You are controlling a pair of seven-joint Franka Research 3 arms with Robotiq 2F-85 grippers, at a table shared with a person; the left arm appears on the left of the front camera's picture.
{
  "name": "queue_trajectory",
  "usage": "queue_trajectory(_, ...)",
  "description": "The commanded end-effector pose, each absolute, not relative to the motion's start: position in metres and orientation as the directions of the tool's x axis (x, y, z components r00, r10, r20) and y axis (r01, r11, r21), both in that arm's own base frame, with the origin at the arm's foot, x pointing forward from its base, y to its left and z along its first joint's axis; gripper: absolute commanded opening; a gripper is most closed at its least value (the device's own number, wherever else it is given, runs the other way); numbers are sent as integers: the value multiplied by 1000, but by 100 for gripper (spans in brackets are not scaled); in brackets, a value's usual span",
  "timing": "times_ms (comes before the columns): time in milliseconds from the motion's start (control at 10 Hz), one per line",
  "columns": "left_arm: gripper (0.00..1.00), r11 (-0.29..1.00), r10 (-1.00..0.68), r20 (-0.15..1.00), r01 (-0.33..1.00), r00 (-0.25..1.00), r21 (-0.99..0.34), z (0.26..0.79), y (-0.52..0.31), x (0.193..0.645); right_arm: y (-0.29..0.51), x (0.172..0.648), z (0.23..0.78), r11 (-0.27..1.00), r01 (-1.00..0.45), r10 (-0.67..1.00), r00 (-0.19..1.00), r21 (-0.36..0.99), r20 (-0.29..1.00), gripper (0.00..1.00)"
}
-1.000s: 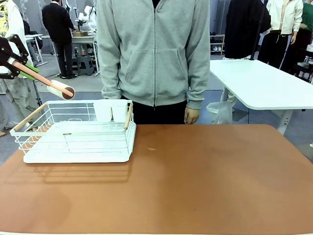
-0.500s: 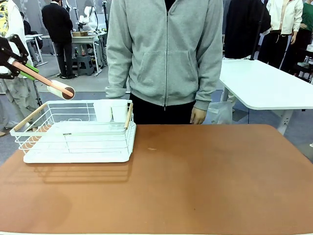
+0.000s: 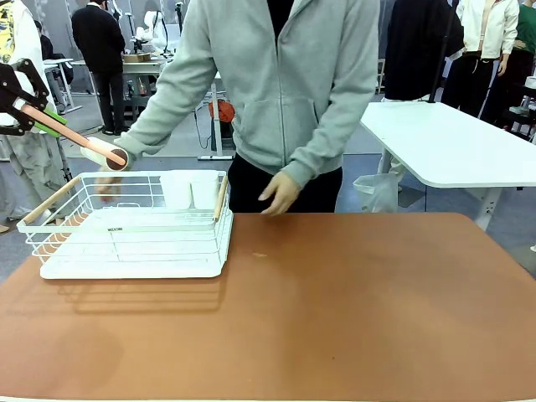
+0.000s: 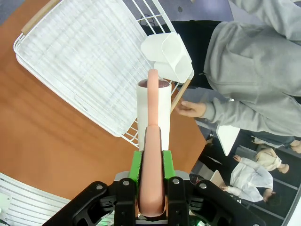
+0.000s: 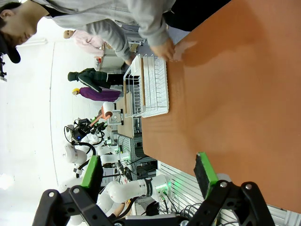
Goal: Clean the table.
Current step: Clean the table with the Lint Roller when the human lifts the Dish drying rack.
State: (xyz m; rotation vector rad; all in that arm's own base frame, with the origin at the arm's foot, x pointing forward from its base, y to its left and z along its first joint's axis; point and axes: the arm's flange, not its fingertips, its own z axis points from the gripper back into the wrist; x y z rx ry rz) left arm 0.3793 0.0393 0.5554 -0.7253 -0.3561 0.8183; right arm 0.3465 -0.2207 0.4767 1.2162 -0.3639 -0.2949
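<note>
Left fingers (image 4: pixel 136 165) pinch a light roller (image 4: pixel 153 117) by its stiff handle; right fingers (image 5: pixel 205 170) gape, empty. The worktop (image 3: pixel 352 301) looks rigid and smooth: rolled over, not gripped.

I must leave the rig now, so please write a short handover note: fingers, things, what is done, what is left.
Left gripper: fingers shut on the lint roller by its pink handle, in the air over an edge of the dish rack.
Right gripper: open, empty, above the table.
Person: one hand reaches near the roller, other hand hovers at the table's far edge.
Done: roller picked up. Left: rolling the table; a small mark lies beside the rack.
</note>
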Motion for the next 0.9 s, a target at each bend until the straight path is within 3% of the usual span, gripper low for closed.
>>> queue_trajectory(0, 0, 462, 766, 16, -533, 643, -708, 556, 39, 379, -221, 346, 480, 312, 11, -411, 903, 950, 124, 100)
queue_trajectory(800, 0, 462, 766, 16, -533, 643, -708, 556, 39, 379, -221, 346, 480, 312, 11, -411, 903, 950, 124, 100)
